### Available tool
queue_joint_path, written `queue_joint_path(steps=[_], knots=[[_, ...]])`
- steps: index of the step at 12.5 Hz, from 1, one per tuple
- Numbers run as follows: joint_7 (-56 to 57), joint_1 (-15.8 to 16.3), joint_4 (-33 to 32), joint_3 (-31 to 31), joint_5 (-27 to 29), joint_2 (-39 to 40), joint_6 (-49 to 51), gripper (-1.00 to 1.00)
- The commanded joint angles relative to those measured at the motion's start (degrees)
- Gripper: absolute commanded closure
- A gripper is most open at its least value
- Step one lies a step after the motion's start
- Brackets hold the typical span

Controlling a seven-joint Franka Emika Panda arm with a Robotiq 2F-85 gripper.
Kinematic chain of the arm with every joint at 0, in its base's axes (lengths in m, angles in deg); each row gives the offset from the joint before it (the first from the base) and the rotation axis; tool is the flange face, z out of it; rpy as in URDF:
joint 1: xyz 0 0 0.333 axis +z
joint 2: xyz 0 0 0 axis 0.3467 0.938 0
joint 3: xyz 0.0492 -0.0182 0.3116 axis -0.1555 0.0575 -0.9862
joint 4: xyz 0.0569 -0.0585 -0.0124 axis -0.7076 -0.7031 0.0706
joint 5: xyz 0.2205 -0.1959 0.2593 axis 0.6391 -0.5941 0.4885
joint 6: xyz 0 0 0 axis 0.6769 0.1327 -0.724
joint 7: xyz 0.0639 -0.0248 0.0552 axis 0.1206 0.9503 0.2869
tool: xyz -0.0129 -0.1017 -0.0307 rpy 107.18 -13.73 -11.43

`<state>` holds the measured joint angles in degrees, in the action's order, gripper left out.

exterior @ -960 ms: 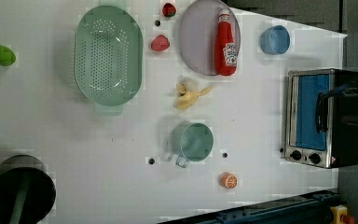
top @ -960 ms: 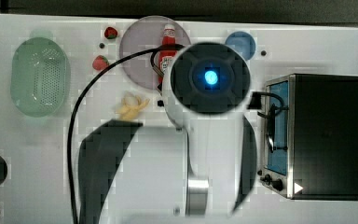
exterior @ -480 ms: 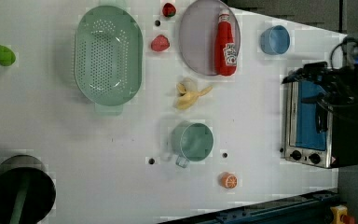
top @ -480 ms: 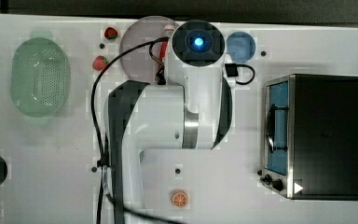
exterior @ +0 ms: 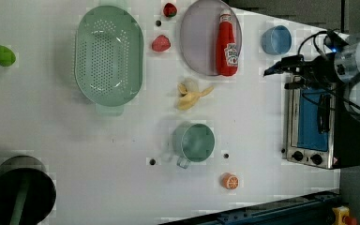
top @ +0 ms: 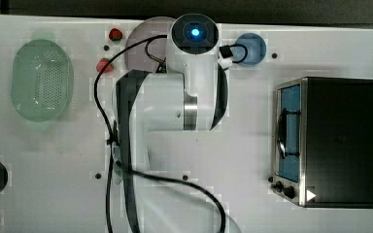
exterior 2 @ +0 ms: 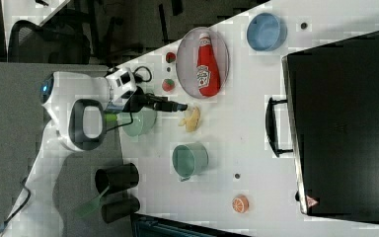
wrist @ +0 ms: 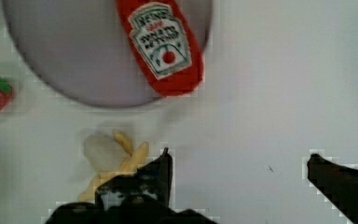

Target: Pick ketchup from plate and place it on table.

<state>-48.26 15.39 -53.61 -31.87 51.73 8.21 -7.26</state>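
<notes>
Lying red across the lilac plate (exterior: 197,42) on the dotted white surface (exterior: 262,122), the ketchup bottle (exterior: 227,44) rests untouched while the gripper (wrist: 237,172) hovers nearby, fingers (wrist: 161,170) spread apart.

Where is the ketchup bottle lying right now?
In the left view the ketchup bottle lies flat on the right part of the plate, cap toward the top edge, between the strawberry and the blue cup.
</notes>
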Motion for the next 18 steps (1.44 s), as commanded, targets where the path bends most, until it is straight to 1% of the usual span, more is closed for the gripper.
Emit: queue_joint_path(steps=[1, 9, 12, 14, 18], knots=[[11.36, 0.34, 5.01, 0.24, 0.40, 4.63, -2.16, -1.00], [16.08, 1.53, 13.52, 0.24, 0.16, 18.78, -6.94, -1.00], [17.29, 2.10, 15.19, 0.25, 0.10, 23.35, -13.45, -1.00], [17.28, 2.52, 15.74, 0.32, -1.01, 25.82, -17.09, -1.00], [17.28, 2.75, 16.41, 0.59, -2.04, 29.11, -22.64, -1.00]])
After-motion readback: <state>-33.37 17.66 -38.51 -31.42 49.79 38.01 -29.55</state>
